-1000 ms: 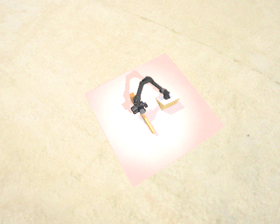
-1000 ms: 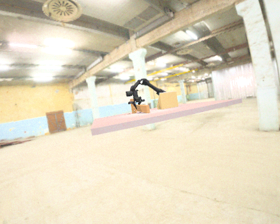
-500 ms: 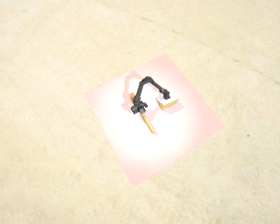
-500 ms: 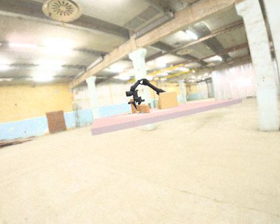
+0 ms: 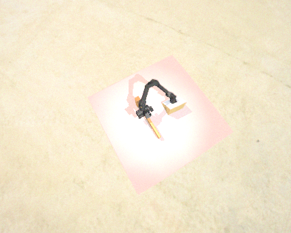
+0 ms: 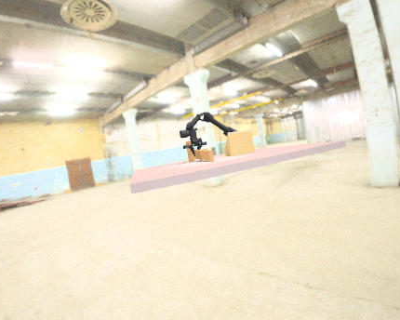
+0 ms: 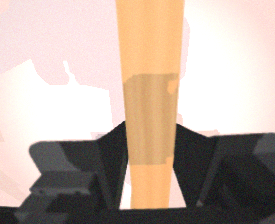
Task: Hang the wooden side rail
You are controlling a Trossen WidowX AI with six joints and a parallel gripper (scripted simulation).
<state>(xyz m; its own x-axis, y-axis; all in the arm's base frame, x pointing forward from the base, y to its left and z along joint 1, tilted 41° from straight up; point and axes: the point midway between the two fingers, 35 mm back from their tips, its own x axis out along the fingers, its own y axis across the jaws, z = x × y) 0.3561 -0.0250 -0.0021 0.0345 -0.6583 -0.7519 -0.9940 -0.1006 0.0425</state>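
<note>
The light wooden side rail (image 5: 153, 128) (image 6: 206, 156) (image 7: 150, 45) runs away from the arm as a long narrow bar. My gripper (image 5: 145, 114) (image 6: 193, 152) (image 7: 145, 121) is shut on it, with one black finger on each side in the wrist view. The orange-brown headboard post (image 5: 137, 100) stands just behind the gripper, at the opposite end from the rail's far end. The far end is low over or on the table; contact cannot be made out. The hooks, the slot and the pins are hidden or too small to see.
The pink table (image 5: 139, 184) (image 6: 173, 182) carries everything. The arm's base sits at a pale wooden block (image 5: 175, 108) (image 6: 241, 143), to the right of the rail in the top and exterior views. The arm arches high from there to the rail.
</note>
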